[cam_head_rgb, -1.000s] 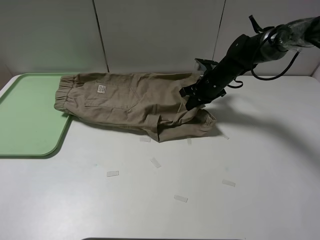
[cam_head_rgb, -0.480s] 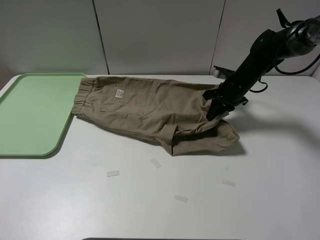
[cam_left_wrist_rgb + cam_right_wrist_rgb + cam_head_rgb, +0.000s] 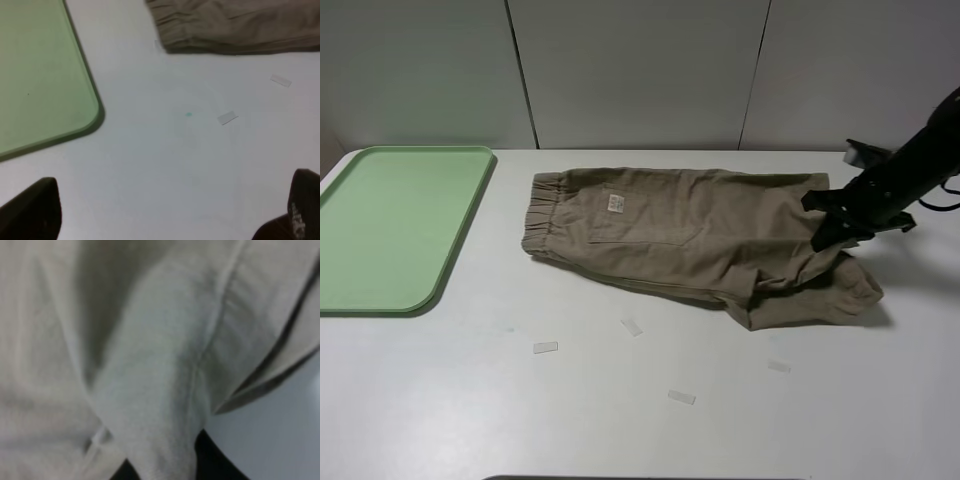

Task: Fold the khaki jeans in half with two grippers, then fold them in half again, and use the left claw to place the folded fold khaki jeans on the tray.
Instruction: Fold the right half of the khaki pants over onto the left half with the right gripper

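Note:
The khaki jeans lie flat on the white table, waistband toward the tray and white label up. The right gripper is shut on a leg end of the jeans at their right side and lifts that part a little. The other leg end lies bunched below it. In the right wrist view the khaki cloth fills the picture. The left gripper is open and empty over bare table, with the waistband and the tray's corner beyond it. The pale-green tray sits at the far left, apart from the jeans.
Several small tape pieces lie on the table in front of the jeans, such as one and another; two tape pieces also show in the left wrist view. A grey panelled wall stands behind the table.
The right gripper has dragged the jeans to the right. The waistband has slid off the tray's edge, and the jeans now lie wholly on the table.

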You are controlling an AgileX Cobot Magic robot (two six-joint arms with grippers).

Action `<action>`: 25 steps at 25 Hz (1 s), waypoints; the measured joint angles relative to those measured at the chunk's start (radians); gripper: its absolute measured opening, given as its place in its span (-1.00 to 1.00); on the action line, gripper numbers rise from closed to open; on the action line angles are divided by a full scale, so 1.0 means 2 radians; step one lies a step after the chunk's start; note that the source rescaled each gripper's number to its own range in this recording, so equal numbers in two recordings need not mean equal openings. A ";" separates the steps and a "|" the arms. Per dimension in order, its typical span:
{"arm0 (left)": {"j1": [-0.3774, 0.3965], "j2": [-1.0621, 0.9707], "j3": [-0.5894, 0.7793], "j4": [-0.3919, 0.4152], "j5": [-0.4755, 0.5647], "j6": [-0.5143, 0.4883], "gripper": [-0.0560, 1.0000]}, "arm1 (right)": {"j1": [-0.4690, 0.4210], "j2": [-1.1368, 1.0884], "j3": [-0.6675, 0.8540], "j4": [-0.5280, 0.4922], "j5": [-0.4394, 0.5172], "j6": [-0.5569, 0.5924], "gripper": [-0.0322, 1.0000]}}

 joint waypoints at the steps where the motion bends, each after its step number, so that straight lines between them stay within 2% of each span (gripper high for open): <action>1: 0.000 0.000 0.000 0.000 0.000 0.000 1.00 | -0.009 -0.013 0.008 -0.021 -0.011 0.013 -0.87; 6: 0.000 0.000 0.000 0.000 0.000 0.000 1.00 | -0.033 -0.048 0.022 -0.164 -0.031 0.101 -0.87; 9: 0.000 0.000 0.000 0.000 0.000 0.000 1.00 | -0.021 -0.054 0.022 -0.207 -0.031 0.131 -0.87; 15: 0.000 0.000 0.000 0.000 0.000 0.000 1.00 | 0.056 -0.068 0.016 -0.217 -0.019 0.144 -0.87; 25: 0.000 0.000 0.000 0.000 0.000 0.000 1.00 | 0.191 -0.071 -0.057 -0.217 -0.011 0.181 -0.87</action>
